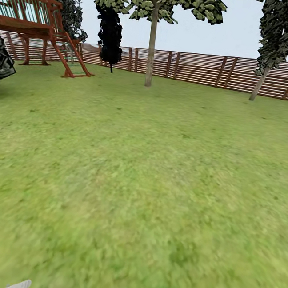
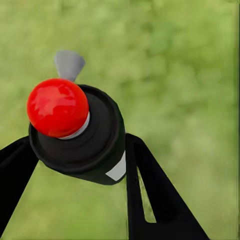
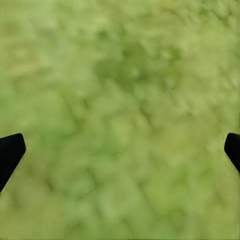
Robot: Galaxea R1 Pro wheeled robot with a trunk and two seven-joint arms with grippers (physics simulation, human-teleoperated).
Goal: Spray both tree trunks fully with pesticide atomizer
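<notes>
Left gripper (image 2: 75,160): fingers clamped on the pesticide atomizer (image 2: 77,132) body.
Handling: likely light, rigid, smooth (grip body, nozzle clear).
Right gripper (image 3: 120,150): spread wide, empty.

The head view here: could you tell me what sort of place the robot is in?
It looks like a fenced back garden: a grass lawn, a slatted wooden fence along the far side, a tree in front of it, and a wooden play structure at the far left.

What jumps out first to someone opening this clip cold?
In the left wrist view, the pesticide atomizer, dark-bodied with a glossy red knob, sits gripped in the left claw over grass. In the head view, a straight-trunked tree stands before the slatted fence, a wooden play tower far left.
</notes>
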